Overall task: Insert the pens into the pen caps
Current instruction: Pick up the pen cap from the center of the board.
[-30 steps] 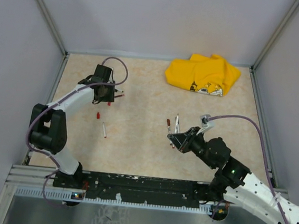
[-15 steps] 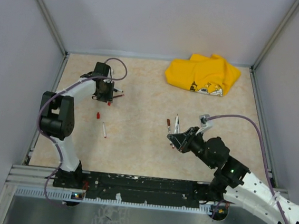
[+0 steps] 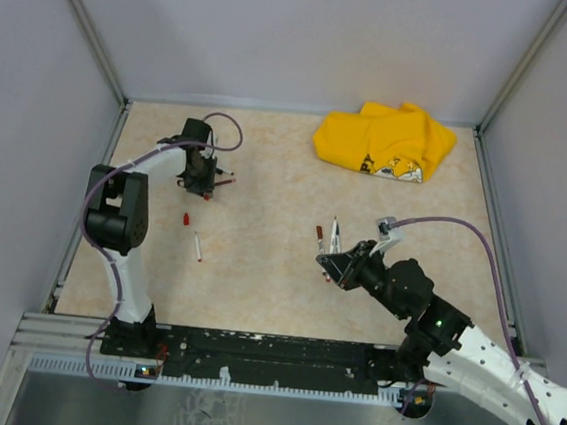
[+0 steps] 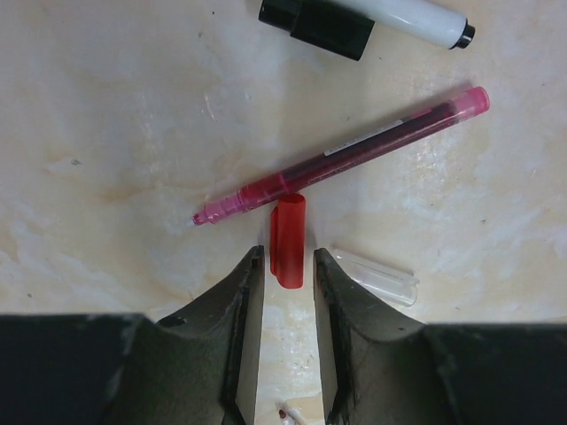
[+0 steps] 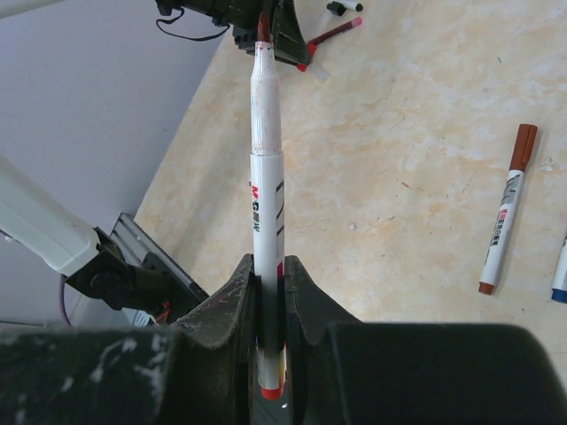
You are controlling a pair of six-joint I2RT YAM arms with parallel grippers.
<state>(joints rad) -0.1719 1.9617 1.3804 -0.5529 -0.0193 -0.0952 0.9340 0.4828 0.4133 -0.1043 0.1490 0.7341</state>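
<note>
On the far left, your left gripper [image 4: 289,257] hangs low over the table [image 4: 106,106]. Its jaws are parted and straddle the near end of the red cap [image 4: 288,241], with a thin gap on each side, so nothing is gripped yet. The cap lies flat, pointing away from the wrist. Its far end touches or nearly touches the pink pen [image 4: 345,159], which lies across it. A clear cap [image 4: 376,276] sits just beside the right finger, and a black marker [image 4: 372,18] lies farther off.

To the right, your right gripper [image 5: 267,266] is clenched on a white pen [image 5: 266,177], with the bare tip aimed upwards. A capped pen [image 5: 505,212] lies on the table near it.

This looks like the cap pickup, with the pen held ready for mating. Next, squeeze squarely on the red cap without nudging the pink pen or catching the clear cap. Then lift it and turn its open end to face the pen tip. I cannot tell which end is open.
</note>
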